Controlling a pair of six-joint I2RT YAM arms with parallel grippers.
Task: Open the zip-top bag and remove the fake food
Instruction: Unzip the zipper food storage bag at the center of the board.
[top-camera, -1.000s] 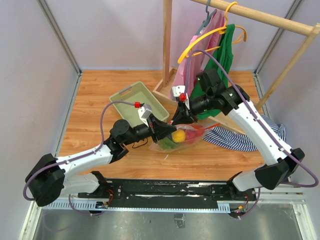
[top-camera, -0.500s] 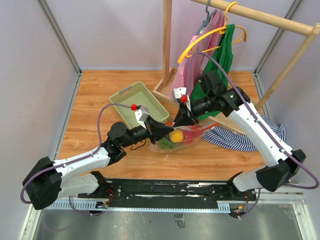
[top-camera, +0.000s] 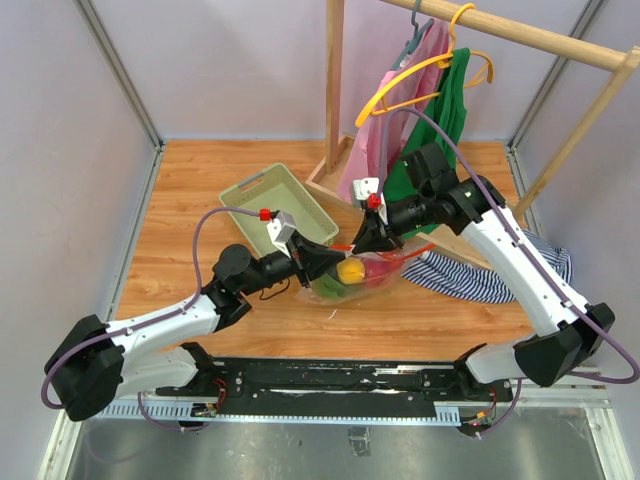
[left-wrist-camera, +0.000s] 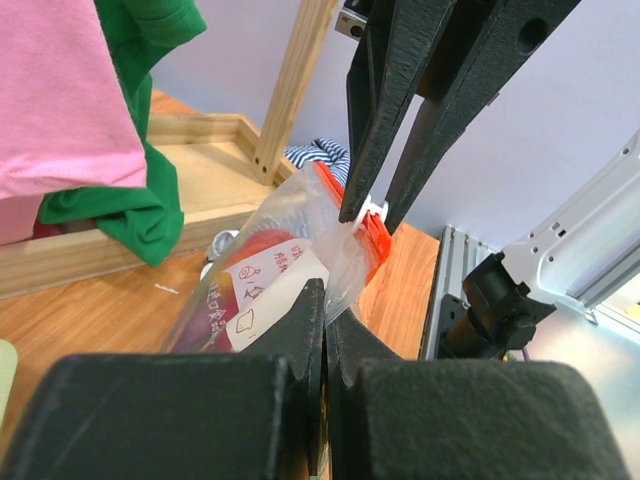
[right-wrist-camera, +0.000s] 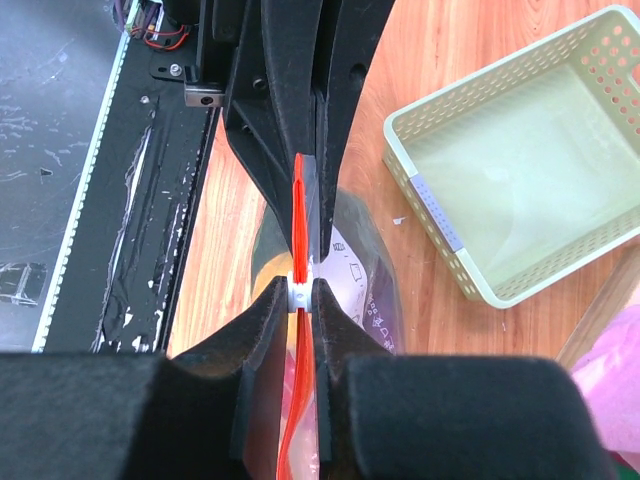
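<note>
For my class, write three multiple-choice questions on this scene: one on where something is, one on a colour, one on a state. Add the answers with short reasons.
1. Where is the basket?
A. Inside the bag
B. On top of the bag
C. Beside the bag

2. What colour is the bag's zip strip?
A. Orange-red
B. Blue
C. Black

3. What is the right claw doing?
A. Hanging open above the basket
B. Pinching the white slider
C. Gripping the basket's rim

Answers: C, the top view shows them side by side; A, the strip shows plainly in the right wrist view; B, its fingers meet on the slider.
</note>
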